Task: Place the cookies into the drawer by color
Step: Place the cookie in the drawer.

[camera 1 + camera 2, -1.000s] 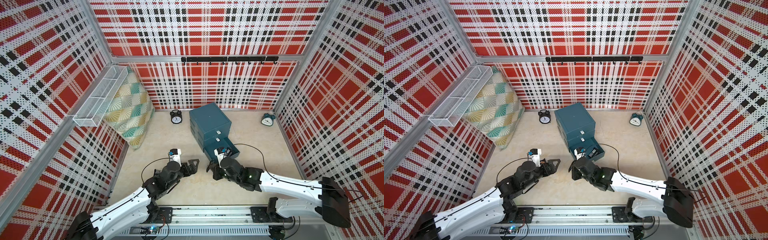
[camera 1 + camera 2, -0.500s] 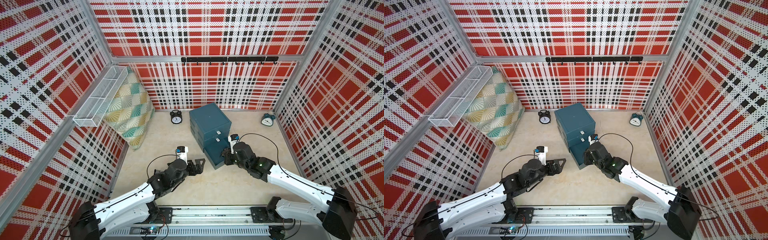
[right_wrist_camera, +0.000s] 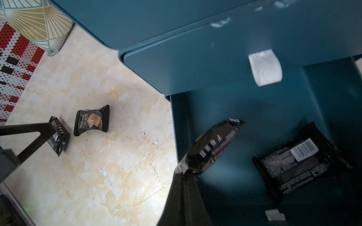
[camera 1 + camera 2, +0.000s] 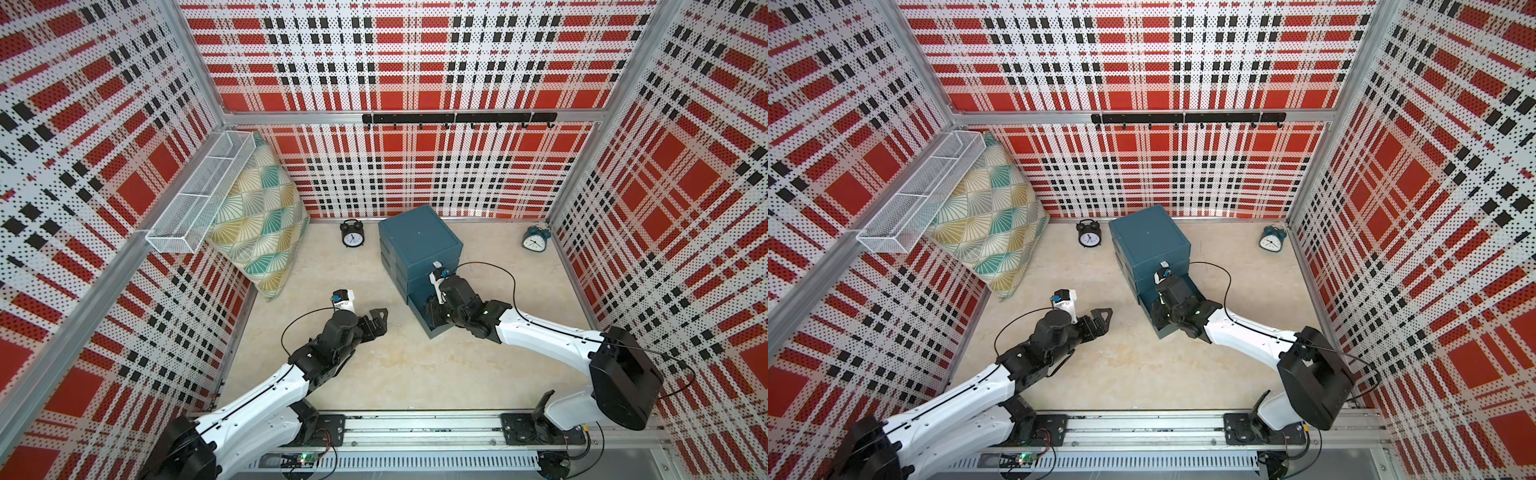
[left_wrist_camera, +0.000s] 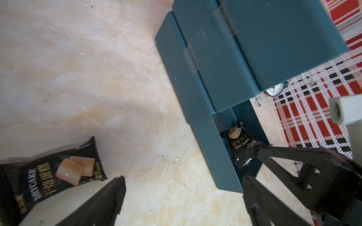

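**Entry: black cookie packet** (image 3: 213, 144), at my right gripper (image 3: 184, 174).

- Place: above the pulled-out bottom drawer (image 5: 213, 156) of the blue cabinet (image 4: 419, 237), inside the drawer's walls and clear of its floor.
- Long axis: runs on from my fingertips toward the cabinet's face, tilted. I have it by one crimped end only.
- Right fingers: close together at that end. The packet shows blurred, so I cannot tell whether the clamp holds.
- Judgement: the drop is straight down and needs only an opening. My right arm is the one in place for it.

**Also in the drawer:** second black packet (image 3: 299, 162), flat on the floor, barcode up.

**Outstanding:** two loose black packets (image 3: 92, 123) on the table (image 3: 117, 176), left of the cabinet. My left gripper (image 5: 182, 178) is the nearer to them. Its fingers are spread wide and hold nothing, with both fingertips well above the table.
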{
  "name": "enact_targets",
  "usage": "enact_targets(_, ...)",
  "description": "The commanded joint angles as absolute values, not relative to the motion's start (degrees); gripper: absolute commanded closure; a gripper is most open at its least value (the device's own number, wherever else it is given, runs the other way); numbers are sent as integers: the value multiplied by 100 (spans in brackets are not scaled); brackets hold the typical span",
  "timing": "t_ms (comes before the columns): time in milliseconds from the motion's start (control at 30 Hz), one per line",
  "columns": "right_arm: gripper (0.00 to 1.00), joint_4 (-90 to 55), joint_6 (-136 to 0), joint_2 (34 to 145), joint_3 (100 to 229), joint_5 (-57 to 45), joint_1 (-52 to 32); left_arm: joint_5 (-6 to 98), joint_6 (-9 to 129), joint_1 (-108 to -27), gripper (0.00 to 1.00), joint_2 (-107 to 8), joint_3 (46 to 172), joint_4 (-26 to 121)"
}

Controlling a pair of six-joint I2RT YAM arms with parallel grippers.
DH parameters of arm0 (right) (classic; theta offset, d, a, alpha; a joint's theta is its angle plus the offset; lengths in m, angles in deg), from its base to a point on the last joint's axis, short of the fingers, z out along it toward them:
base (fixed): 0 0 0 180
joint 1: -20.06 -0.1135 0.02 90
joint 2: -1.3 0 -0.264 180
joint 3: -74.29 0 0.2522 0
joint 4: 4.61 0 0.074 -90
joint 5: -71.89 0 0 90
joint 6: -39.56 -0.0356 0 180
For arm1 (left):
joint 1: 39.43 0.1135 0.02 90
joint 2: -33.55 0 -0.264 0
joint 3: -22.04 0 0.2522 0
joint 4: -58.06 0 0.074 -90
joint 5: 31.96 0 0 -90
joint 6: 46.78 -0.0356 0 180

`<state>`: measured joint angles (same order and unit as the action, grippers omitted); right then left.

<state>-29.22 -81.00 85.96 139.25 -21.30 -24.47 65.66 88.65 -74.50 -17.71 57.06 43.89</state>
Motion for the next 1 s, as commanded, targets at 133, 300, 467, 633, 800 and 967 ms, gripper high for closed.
enact_targets(133, 62, -2975, -8172, 8735, 13715, -2475, -2399, 6124, 8582, -6534, 1, -1868, 5443, 4579)
enact_targets(300, 61, -3271, -8376, 8251, 13577, -2651, -2397, 6082, 8381, -5960, 1, -2170, 5460, 4627)
enact_targets(467, 59, -3222, -8326, 7710, 13434, -2287, -2502, 6102, 8201, -5619, 11, -2624, 5557, 4769)
enact_targets(633, 50, -3174, -8252, 7453, 13455, -2220, -3005, 6177, 8115, -5407, 29, -3069, 5613, 4860)
enact_targets(800, 50, -3057, -8252, 7528, 13495, -2154, -3348, 6055, 8083, -5181, 32, -3430, 5701, 4975)
enact_targets(967, 50, -2944, -8252, 7716, 13499, -2099, -3473, 5869, 8097, -5226, 31, -3636, 5672, 4985)
